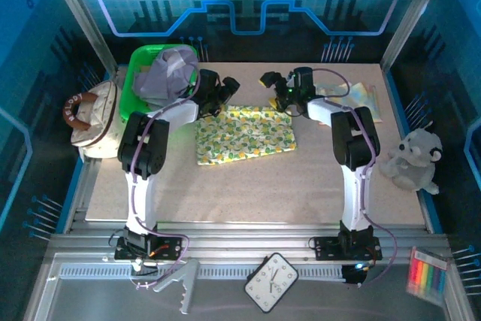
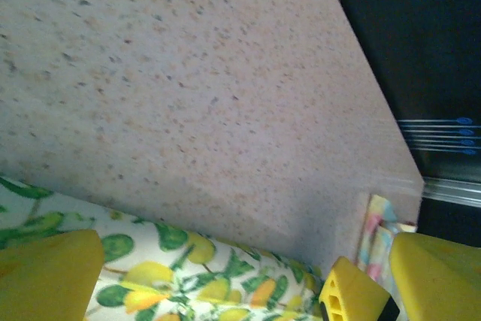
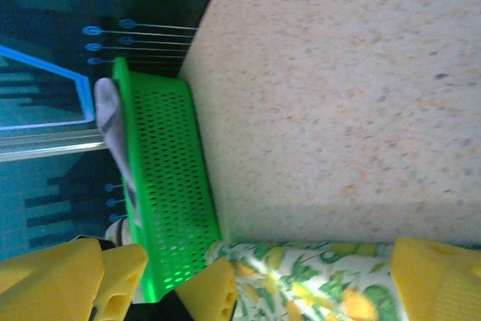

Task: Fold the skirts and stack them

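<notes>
Both pairs of jaws are held wide apart with nothing gripped. The left gripper (image 1: 224, 89) and the right gripper (image 1: 270, 80) are poised side by side over the far edge of the leafy-print skirt (image 1: 244, 134). In each wrist view the yellow fingers are seen spread, with that patterned edge and the table (image 1: 248, 193) below them.

The leafy-print skirt is laid out near the middle of the table as a flat, roughly rectangular panel. It is judged to be at least partly folded, though how many layers it has cannot be told. With both grippers placed at its far hem, a further fold of this piece is likely the step in hand.

The lavender-grey skirt (image 1: 167, 71) is heaped loosely in the green basket (image 1: 134, 73) at the far left corner and is judged not yet folded. A khaki-tan skirt cannot be made out with any certainty. A pale pastel-printed cloth (image 1: 366, 99) is laid flat at the far right of the table, well apart from the leafy-print skirt; whether it belongs to the task cannot be told.

No garment is set on top of another, so the stack is judged not yet begun. Most of the task is therefore taken to lie ahead: one skirt in progress, at least one untouched.
</notes>
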{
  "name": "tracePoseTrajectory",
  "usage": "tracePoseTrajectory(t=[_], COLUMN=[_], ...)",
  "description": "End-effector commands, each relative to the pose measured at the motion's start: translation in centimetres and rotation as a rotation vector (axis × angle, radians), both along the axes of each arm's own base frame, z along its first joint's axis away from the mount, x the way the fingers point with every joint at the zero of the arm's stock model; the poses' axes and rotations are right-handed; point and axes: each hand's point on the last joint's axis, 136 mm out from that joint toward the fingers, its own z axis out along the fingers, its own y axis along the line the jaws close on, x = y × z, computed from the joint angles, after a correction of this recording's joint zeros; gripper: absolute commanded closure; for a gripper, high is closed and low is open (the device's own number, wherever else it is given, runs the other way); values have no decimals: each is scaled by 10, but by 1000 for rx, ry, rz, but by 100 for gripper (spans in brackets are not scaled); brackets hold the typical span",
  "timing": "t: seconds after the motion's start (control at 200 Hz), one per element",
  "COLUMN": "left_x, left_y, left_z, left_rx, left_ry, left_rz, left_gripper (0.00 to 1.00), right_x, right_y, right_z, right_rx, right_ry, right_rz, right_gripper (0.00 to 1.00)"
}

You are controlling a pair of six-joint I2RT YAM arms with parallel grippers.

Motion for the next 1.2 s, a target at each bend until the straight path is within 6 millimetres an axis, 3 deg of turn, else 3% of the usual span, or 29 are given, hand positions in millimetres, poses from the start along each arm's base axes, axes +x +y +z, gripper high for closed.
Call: tracePoseTrajectory(t=[0.0,0.145,0.35,0.465,0.57,0.7,0.8,0.93,1.03,1.195], left_x=[-13,-22,-19,-14,-14,-30,-51,-78,-97,-122], left_y=[21,17,-5,-17,-19,-25,-32,-46,-54,-21], left_z=[-50,-65,-61,-39,-2,45,60,58,42,5], left_rx=[116,149,181,192,195,176,157,81,53,155], left_ry=[131,180,175,134,75,7,3,47,94,212], left_rz=[35,10,-65,-109,-137,-187,-234,-295,-335,-263], left_gripper=[1,1,1,1,1,1,1,1,1,1], right_x=[-4,-22,-51,-54,-58,-68,-78,-87,-92,-100], right_y=[-6,-31,-76,-84,-85,-82,-83,-83,-84,-96], right_z=[-41,-59,-71,-56,-28,4,16,18,11,0], right_rx=[-30,-111,-207,-219,-270,-363,-442,-463,-467,-536], right_ry=[104,162,206,165,106,56,46,67,103,146], right_rz=[-10,-65,-168,-143,-100,-23,3,24,30,13], right_gripper=[2,2,1,1,1,0,0,0,0,0])
